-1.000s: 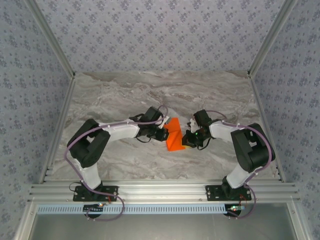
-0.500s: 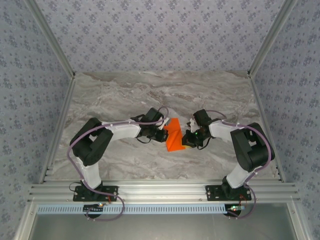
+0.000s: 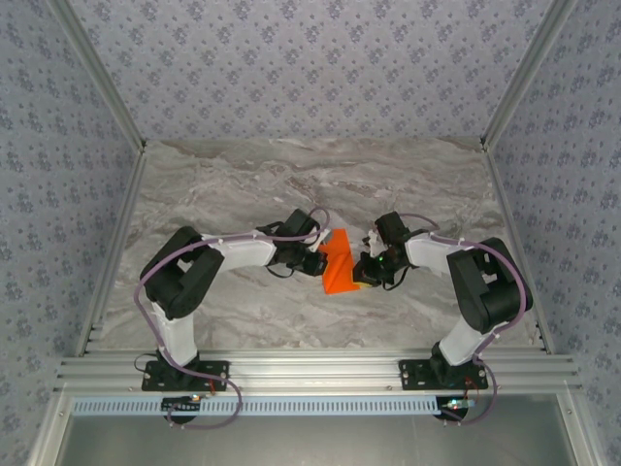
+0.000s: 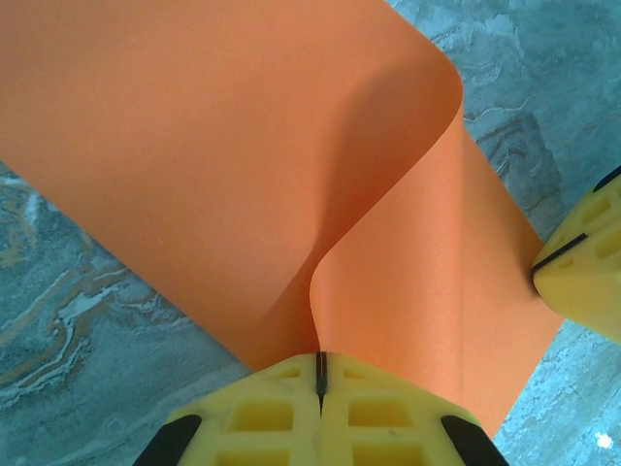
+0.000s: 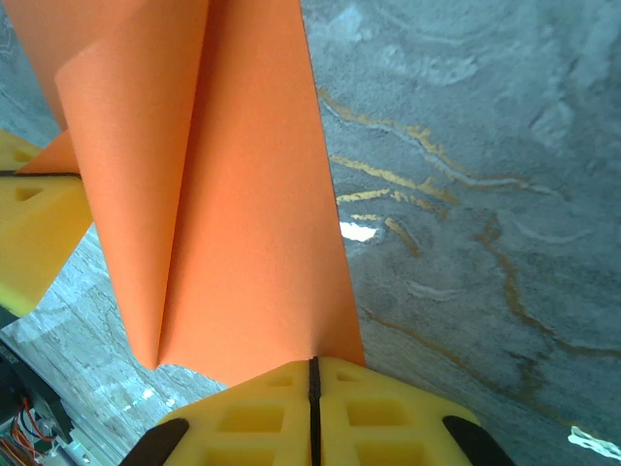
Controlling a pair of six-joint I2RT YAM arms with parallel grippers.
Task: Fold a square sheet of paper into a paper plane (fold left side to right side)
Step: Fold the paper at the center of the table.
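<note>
The square sheet of paper (image 3: 339, 267) is bright orange and lies at the table's middle between both arms. Its left part is lifted and curled over towards the right in a soft loop, as the left wrist view (image 4: 243, 146) shows. My left gripper (image 3: 323, 254) is shut on that lifted edge, the paper running into its closed jaws (image 4: 320, 361). My right gripper (image 3: 359, 275) is shut on the sheet's right edge (image 5: 312, 365), with the sheet (image 5: 243, 194) stretching away from it. Each wrist view catches the other gripper's yellow fingertip (image 4: 582, 277) (image 5: 34, 233).
The marble table (image 3: 291, 184) spreads around the paper. Patterned walls and slanted metal posts (image 3: 107, 87) close it in at the back and sides. An aluminium rail (image 3: 310, 374) carrying both arm bases runs along the near edge.
My left gripper has hardly moved, and the sheet looks much the same from above. The right gripper has stayed put.
</note>
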